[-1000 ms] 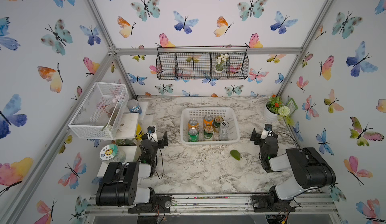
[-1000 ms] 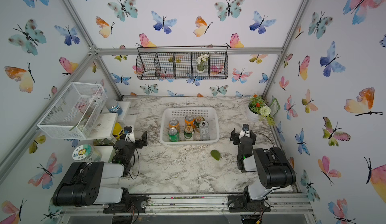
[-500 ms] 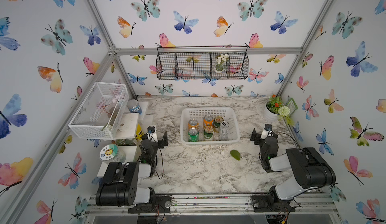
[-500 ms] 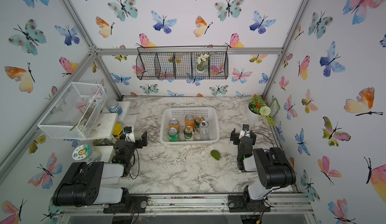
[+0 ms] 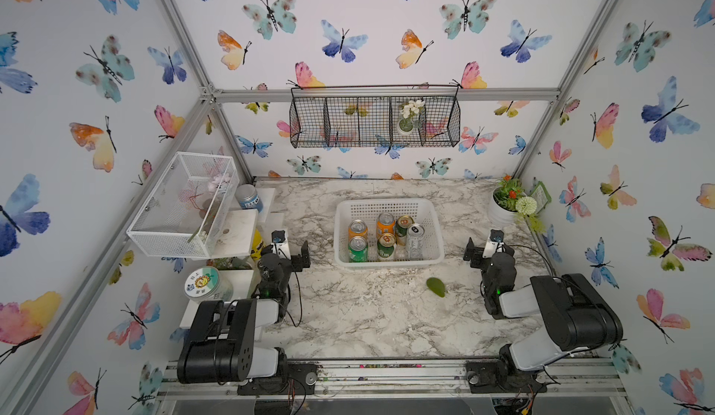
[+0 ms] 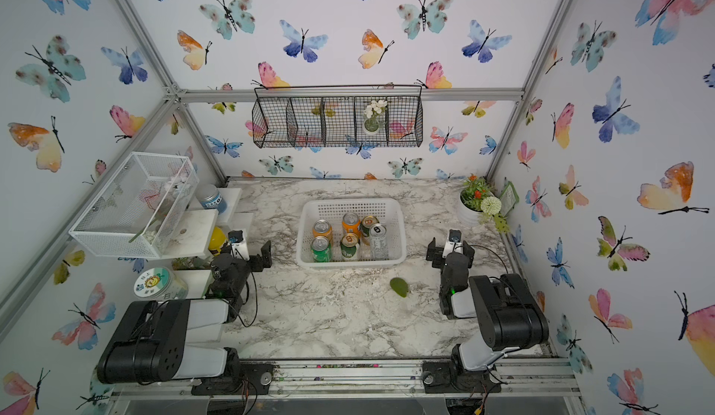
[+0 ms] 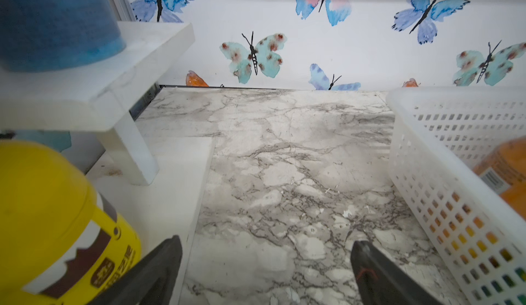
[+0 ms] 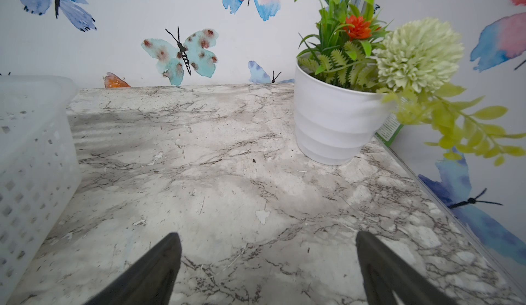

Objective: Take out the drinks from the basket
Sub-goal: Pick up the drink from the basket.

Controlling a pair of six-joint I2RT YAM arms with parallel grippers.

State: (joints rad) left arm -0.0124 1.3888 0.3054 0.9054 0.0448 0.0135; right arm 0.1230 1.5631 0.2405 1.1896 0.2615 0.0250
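In both top views, we see six cans (image 5: pixel 358 248) standing in the basket (image 5: pixel 387 208) on the counter (image 5: pixel 367 316). Left wrist: our left end effector (image 7: pixel 266 241) spread apart beside the basket. Right wrist: right end effector (image 8: pixel 267 234) spread apart, holding nothing.

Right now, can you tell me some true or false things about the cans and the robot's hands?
1. All six cans stand inside the white basket. True.
2. The left gripper holds one of them. False: it is open and empty, beside the basket.
3. The green fruit lies on the table, outside the basket. True.
4. The right gripper is shut. False: its jaws stand wide open.
5. The slim silver can lies on its side. False: it stands upright.
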